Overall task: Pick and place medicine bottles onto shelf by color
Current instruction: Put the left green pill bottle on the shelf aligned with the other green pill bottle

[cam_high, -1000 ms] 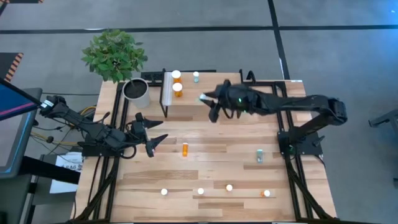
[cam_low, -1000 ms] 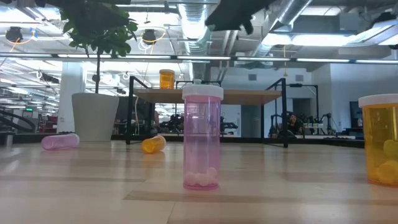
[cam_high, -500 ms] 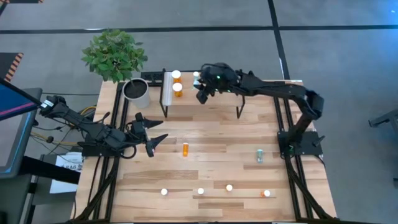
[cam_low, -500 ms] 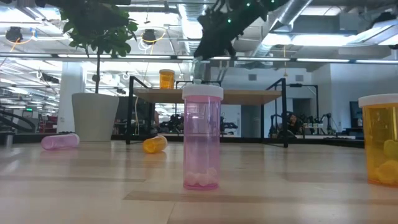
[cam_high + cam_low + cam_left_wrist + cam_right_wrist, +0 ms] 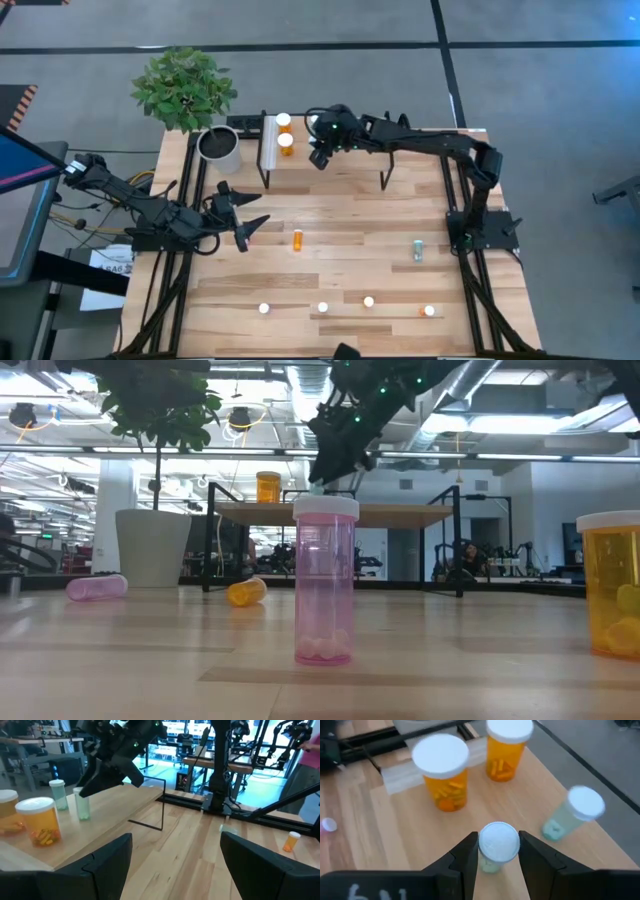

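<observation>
My right gripper [image 5: 320, 152] is over the left part of the shelf [image 5: 410, 155], shut on a pale teal bottle [image 5: 498, 848] with a white cap. A second teal bottle [image 5: 572, 815] and two orange bottles [image 5: 445, 777] [image 5: 506, 747] stand on their bases on the shelf near it. My left gripper [image 5: 243, 212] hangs open and empty over the table's left side. An orange bottle [image 5: 297, 240] and a teal one [image 5: 418, 250] lie on the table. Several more bottles stand along the near edge, among them a pink one [image 5: 325, 580]. My right gripper pinches the teal bottle at its capped top [image 5: 499, 840] between its two fingers, one on each side. The fingers come from above, slanting down. The bottle is upright below them [image 5: 82, 806], its base at the shelf top; whether it rests there I cannot tell.
A white plant pot [image 5: 220, 148] with a leafy plant stands just left of the shelf. The shelf's black legs [image 5: 384, 180] stand on the table. Bottles stand at the near edge [image 5: 322, 308] [image 5: 428, 311]. A pink bottle [image 5: 97, 587] lies on the table at the left of the low view.
My right gripper has carried the teal bottle from above the shelf's middle toward its left end and has come down next to the other teal bottle. It has stayed shut on the bottle, which stays upright.
</observation>
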Robot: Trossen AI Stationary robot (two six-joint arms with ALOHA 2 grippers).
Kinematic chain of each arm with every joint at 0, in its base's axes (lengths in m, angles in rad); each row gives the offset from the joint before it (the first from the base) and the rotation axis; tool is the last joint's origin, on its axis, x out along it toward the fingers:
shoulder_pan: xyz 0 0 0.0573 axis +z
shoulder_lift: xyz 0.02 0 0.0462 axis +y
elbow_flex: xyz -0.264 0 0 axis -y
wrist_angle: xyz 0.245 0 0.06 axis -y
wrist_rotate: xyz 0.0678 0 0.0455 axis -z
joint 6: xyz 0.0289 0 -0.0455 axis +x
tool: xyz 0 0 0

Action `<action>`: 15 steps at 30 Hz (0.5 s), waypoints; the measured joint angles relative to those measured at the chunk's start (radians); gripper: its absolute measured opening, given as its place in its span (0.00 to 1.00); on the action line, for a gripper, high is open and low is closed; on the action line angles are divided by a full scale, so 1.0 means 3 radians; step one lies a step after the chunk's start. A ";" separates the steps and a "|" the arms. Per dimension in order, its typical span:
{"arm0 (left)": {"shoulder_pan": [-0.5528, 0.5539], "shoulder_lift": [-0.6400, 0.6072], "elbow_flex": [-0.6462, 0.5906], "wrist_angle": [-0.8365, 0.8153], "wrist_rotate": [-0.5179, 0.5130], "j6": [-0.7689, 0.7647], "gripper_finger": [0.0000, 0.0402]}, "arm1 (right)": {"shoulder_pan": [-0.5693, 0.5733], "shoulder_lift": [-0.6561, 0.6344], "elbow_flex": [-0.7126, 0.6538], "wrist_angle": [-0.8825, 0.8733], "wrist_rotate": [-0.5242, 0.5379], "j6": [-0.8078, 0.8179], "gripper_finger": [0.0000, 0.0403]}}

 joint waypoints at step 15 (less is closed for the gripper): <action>0.0000 -0.0001 0.0000 0.0006 -0.0017 -0.0011 0.72 | -0.0059 -0.0007 -0.0004 0.0027 0.0081 0.0003 0.38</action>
